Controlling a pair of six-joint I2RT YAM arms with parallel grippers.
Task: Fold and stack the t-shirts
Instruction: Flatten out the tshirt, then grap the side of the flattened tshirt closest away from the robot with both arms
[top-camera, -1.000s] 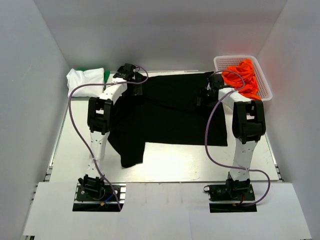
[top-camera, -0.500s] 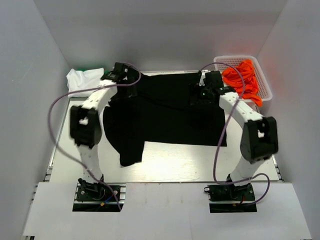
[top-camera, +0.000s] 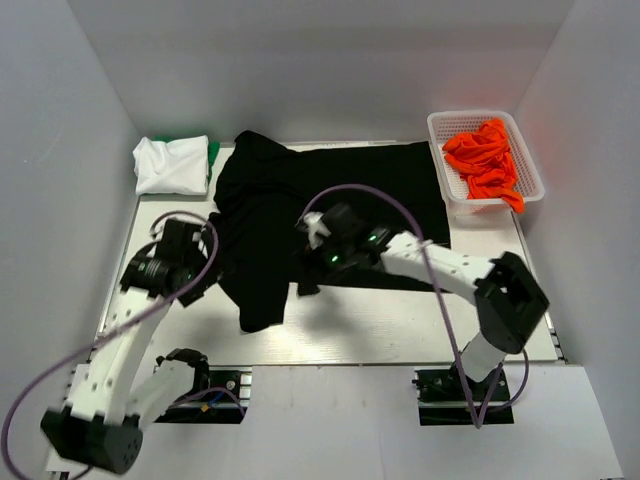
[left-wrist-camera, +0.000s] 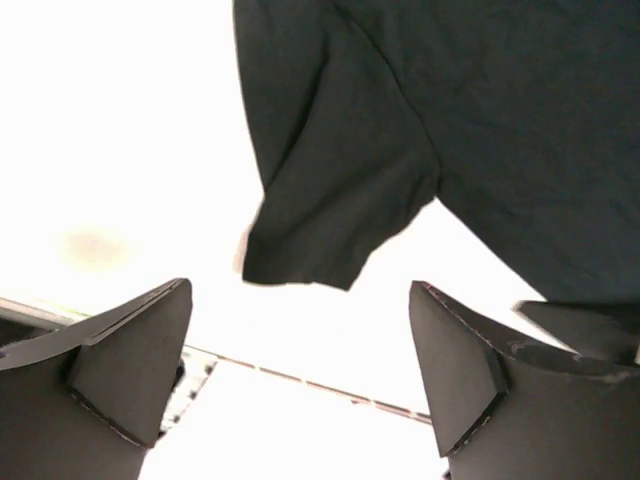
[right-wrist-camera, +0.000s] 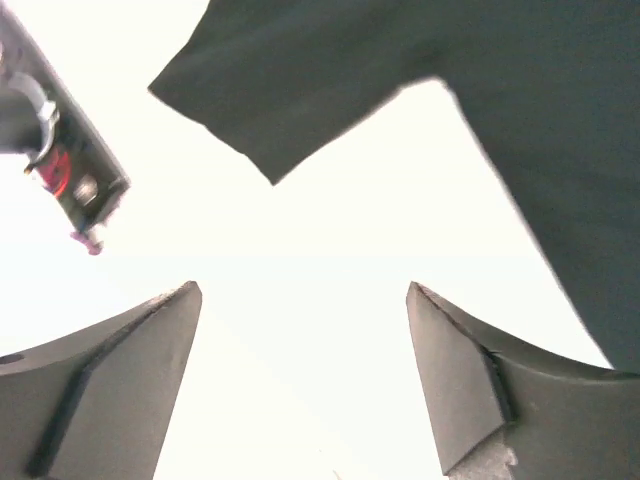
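Observation:
The large black t-shirt (top-camera: 340, 200) lies spread over the middle of the table, one sleeve (top-camera: 262, 305) reaching toward the near edge. That sleeve (left-wrist-camera: 330, 215) also shows ahead in the left wrist view, and again as a sleeve (right-wrist-camera: 290, 90) in the right wrist view. My left gripper (top-camera: 200, 272) hovers just left of the shirt, open and empty (left-wrist-camera: 300, 330). My right gripper (top-camera: 306, 284) hangs at the shirt's near hem, right of the sleeve, open over bare table (right-wrist-camera: 305, 330). A folded white t-shirt (top-camera: 170, 165) lies on a green one (top-camera: 213, 152) at the back left. Orange t-shirts (top-camera: 485, 160) fill a basket.
The white mesh basket (top-camera: 447, 125) stands at the back right corner. White walls close in the table on three sides. Bare table (top-camera: 400, 325) runs along the near edge in front of the black shirt. The arms' purple cables loop above the cloth.
Both arms have drawn back from the black shirt's far edge to its near side, jaws open throughout. The shirt's far left corner now lies bunched higher.

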